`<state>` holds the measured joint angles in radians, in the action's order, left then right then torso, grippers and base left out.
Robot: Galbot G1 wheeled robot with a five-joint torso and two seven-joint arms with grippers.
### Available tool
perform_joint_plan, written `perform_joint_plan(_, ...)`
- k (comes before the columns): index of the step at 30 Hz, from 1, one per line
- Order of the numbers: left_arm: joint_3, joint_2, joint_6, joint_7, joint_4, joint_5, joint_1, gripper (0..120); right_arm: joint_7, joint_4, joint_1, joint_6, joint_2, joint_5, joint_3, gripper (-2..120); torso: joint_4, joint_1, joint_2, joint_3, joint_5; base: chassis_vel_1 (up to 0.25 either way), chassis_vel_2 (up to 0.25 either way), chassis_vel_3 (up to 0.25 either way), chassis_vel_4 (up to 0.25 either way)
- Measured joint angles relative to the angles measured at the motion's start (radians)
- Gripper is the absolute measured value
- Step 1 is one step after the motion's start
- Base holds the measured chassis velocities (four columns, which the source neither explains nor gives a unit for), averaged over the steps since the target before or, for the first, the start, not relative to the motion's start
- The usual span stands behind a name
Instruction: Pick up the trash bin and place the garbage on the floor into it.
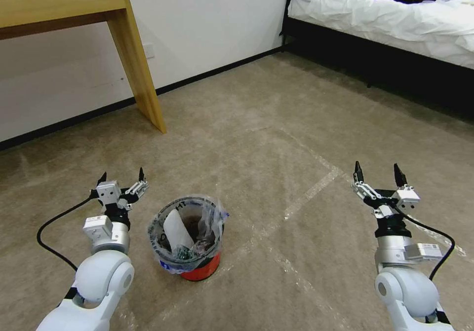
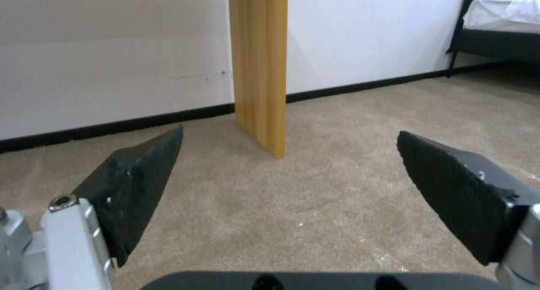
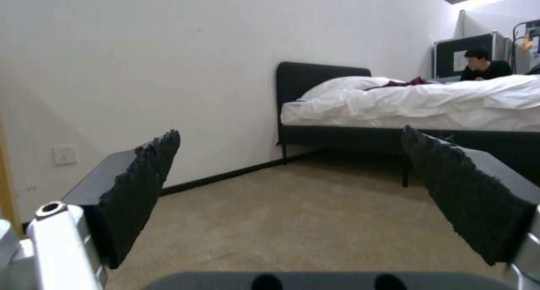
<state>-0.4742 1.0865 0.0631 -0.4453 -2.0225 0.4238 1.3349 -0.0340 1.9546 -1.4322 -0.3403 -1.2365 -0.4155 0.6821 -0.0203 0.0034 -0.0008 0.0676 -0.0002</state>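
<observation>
The trash bin point(image 1: 200, 271), a small red bucket lined with a crinkly clear bag, stands on the floor point(image 1: 276, 138) between my two arms in the head view. Garbage point(image 1: 183, 237) lies inside it: a flat white piece, wrappers and plastic. My left gripper point(image 1: 122, 177) hovers open just left of the bin, apart from it, nothing between its fingers point(image 2: 141, 184). My right gripper point(image 1: 378, 171) is open and empty well to the bin's right, its fingers point(image 3: 141, 184) spread wide.
A wooden table leg point(image 1: 143, 84) stands by the white wall ahead on the left. A bed point(image 1: 395, 20) with white bedding sits at the far right. Shiny tape lines point(image 1: 316, 185) cross the carpet between bin and right arm.
</observation>
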Motion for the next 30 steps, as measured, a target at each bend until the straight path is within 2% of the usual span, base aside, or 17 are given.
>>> perform_joint_plan(30, 0.000, 0.000, 0.001, -0.001, 0.000, 0.001, 0.000, 100, 0.000, 0.000, 0.000, -0.001, 0.000, 0.000, 0.000, 100, 0.0000, 0.000, 0.000, 0.000, 0.0000, 0.000, 0.000, 0.000, 0.000)
